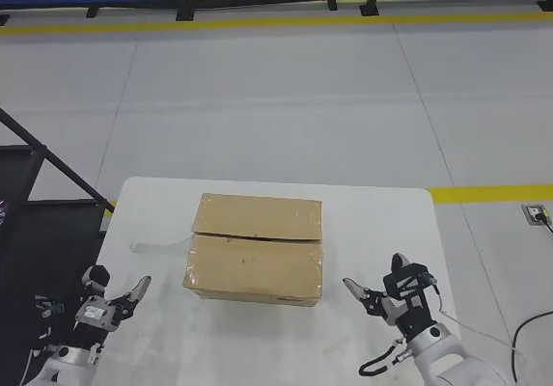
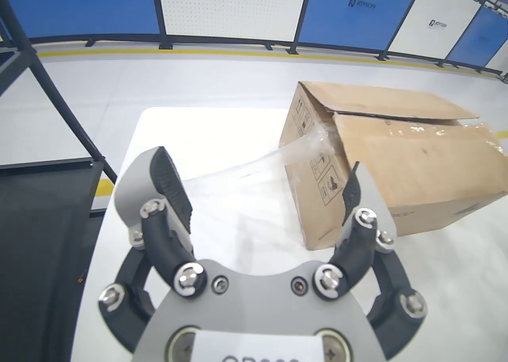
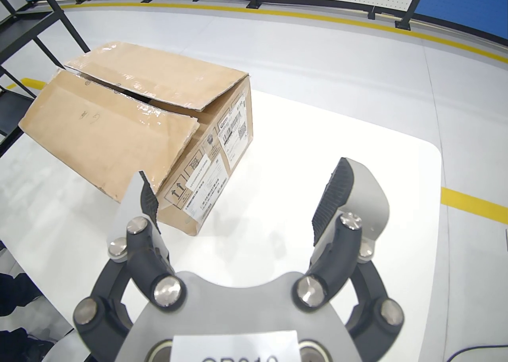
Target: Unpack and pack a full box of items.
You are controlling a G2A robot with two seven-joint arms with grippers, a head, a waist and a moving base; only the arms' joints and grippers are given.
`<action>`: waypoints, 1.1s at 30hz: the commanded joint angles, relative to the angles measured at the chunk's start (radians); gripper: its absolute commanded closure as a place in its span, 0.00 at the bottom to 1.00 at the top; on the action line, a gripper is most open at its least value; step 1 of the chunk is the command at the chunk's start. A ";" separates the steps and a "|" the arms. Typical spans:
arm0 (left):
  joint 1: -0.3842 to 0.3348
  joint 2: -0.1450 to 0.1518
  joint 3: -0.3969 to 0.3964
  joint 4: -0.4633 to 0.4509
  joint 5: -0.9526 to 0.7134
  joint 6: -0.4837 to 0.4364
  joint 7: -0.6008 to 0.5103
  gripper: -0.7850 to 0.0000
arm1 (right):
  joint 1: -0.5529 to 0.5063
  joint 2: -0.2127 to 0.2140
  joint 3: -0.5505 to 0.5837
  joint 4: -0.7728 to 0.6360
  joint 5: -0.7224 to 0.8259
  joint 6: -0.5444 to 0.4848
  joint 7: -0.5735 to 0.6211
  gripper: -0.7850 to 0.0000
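Top view layout: a brown cardboard box (image 1: 255,249) sits on the white rounded table (image 1: 208,338), ahead of and between the left claw (image 1: 117,289) and the right claw (image 1: 375,280).
Left claw state: fingers spread apart, gripping nothing, hovering low over the table.
Right claw state: fingers likewise apart and empty.
Box from left claw: ahead and off to its right; a short end panel faces it.
Box from right claw: ahead and off to its left; the labelled short end faces it.
Long axis: crosswise, running from one claw's side to the other.
Facing: opening upward, two long flaps folded down. Their seam runs along the long axis, slightly agape, the far flap's edge raised.
Loose tape: a clear strip of packing tape (image 2: 254,173) trails from the box's end toward the left claw.
Nearer arm: close to even; the right looks marginally nearer.
Judgement: the flaps hinge on the long sides, so the near flap must swing back toward the claws.
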 commanded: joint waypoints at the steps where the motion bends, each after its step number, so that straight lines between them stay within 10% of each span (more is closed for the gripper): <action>1: 0.000 0.000 0.000 0.000 0.000 0.005 0.000 0.00 | -0.001 0.000 0.000 0.000 0.000 -0.001 -0.002 0.00; 8: -0.010 -0.001 0.010 -0.008 -0.005 0.003 -0.011 0.00 | 0.002 0.000 -0.026 -0.011 0.039 -0.076 -0.011 0.00; 13: -0.092 -0.001 0.033 0.030 -0.027 -0.001 -0.049 0.00 | 0.116 -0.004 -0.052 0.091 0.349 -0.286 0.032 0.00; 24: -0.190 0.006 0.035 0.117 -0.174 -0.175 -0.093 0.00 | 0.449 -0.016 -0.103 0.510 1.090 -0.373 0.388 0.00; 33: -0.194 0.006 0.041 0.119 -0.186 -0.184 -0.096 0.00 | 0.571 -0.027 -0.175 0.657 1.161 -0.362 0.463 0.00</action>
